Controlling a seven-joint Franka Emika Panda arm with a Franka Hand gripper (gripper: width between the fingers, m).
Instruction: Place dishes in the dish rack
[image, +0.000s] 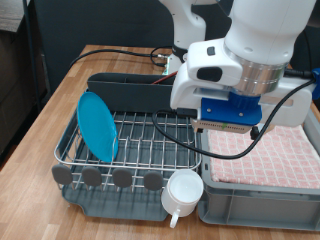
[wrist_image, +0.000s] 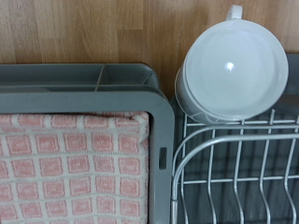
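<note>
Seen in the exterior view: gripper (image: 236, 124) hanging high over the seam between the dish rack (image: 120, 150) and the grey bin (image: 262, 190) with its pink checked cloth (image: 275, 150), fingertips hidden under the blue mount, so opening of the jaws impossible to tell; nothing visible between the fingers in either view. White mug (image: 182, 190) standing at the rack's near corner, at about 7 o'clock from the gripper and well below it, mouth upward, handle pointing to 6 o'clock toward the exterior view's bottom edge. From the wrist view: mug (wrist_image: 234, 67) looked down on almost squarely, round open rim facing the camera, handle stub jutting off the rim toward the wooden table (wrist_image: 93, 33), base seemingly on the rack's corner beside the wire grid (wrist_image: 238, 173). Judged from that: mug offset sideways from the line of the fingers rather than straight beneath, with the bin wall (wrist_image: 161, 140) between the cloth and the rack. Light-blue plate (image: 98, 125) already upright and leaning in the wire slots at about 9 o'clock from the gripper, well apart. Wooden spoon not made out in either view.
</note>
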